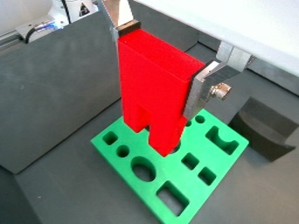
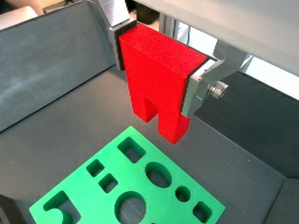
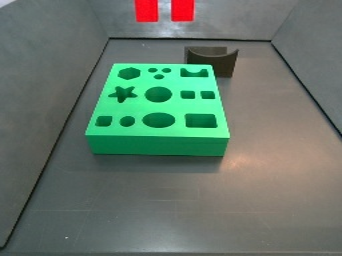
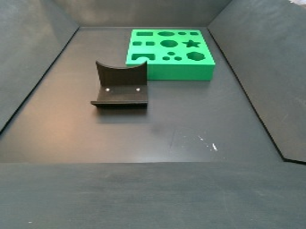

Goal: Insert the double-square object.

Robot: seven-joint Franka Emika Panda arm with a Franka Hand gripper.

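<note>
My gripper clamps the double-square object high above the green board; I'd align both legs before descending.

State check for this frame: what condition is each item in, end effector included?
End effector: shut on the red block, raised above the board.
Red block: held upright, legs pointing down, not yet inserted.
Green board: flat on the floor, all cutouts empty.
Fixture: standing on the floor beside the board, holding nothing.
</note>
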